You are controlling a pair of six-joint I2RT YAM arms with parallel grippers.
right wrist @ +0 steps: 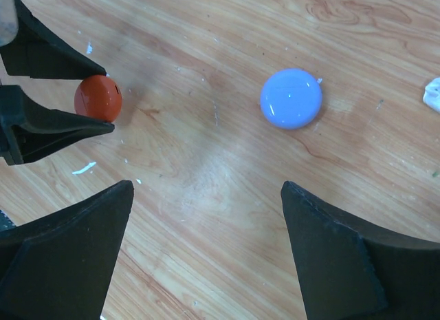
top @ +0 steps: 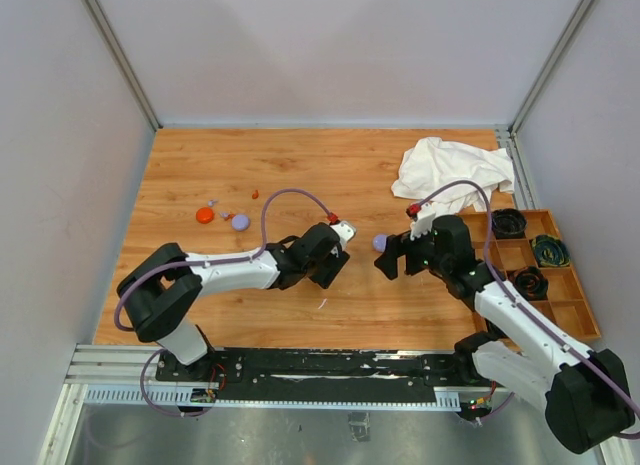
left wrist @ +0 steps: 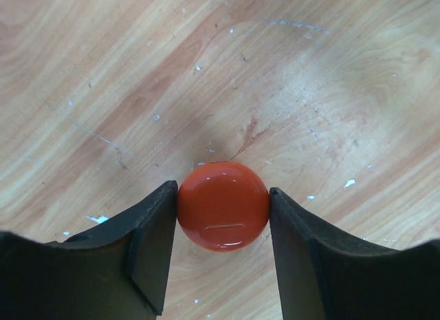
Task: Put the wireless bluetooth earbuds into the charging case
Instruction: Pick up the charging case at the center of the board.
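In the left wrist view a glossy orange-red round case is held above the wood between my left gripper's fingers, which touch it on both sides. The left gripper hides it from above. The right wrist view shows that case held at the far left and a lavender round case lying free farther ahead. My right gripper hangs open over bare wood, just beside the lavender case. Tiny earbuds lie far left by an orange-red disc and a lavender disc.
A crumpled white cloth lies at the back right. An orange compartment tray with black coiled items stands along the right edge. Grey walls close in the table on three sides. A small pale scrap lies near the front.
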